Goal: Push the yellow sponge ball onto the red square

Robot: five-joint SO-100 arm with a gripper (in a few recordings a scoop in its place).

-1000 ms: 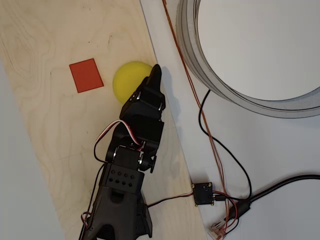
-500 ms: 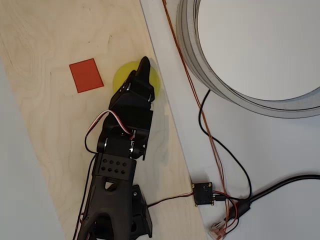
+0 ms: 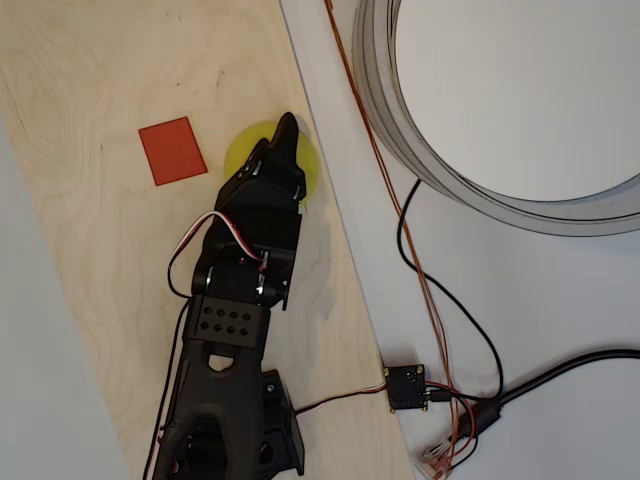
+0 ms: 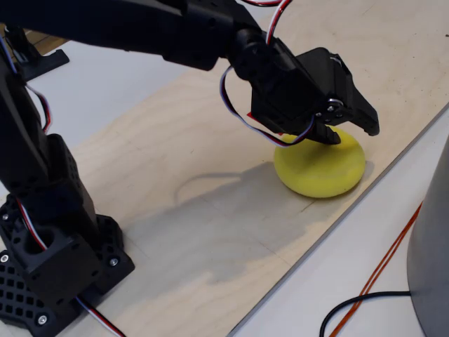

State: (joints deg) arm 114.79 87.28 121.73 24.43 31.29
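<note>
The yellow sponge ball (image 3: 248, 148) lies on the wooden board (image 3: 100, 260), near the board's right edge. The black gripper (image 3: 287, 130) reaches over the ball from below and covers its middle. In the fixed view the gripper (image 4: 349, 130) rests on top of the yellow ball (image 4: 319, 172), its jaws part open and holding nothing. The red square (image 3: 172, 150) lies flat on the board, a short way left of the ball and apart from it.
Right of the board runs a white tabletop with a large grey-rimmed round object (image 3: 500, 110), an orange wire (image 3: 400, 200), black cables and a small black circuit box (image 3: 407, 387). The arm's base (image 4: 49, 267) stands on the board's near end.
The gripper has swung left from the ball's right side to lie over its top. The ball has hardly moved.
</note>
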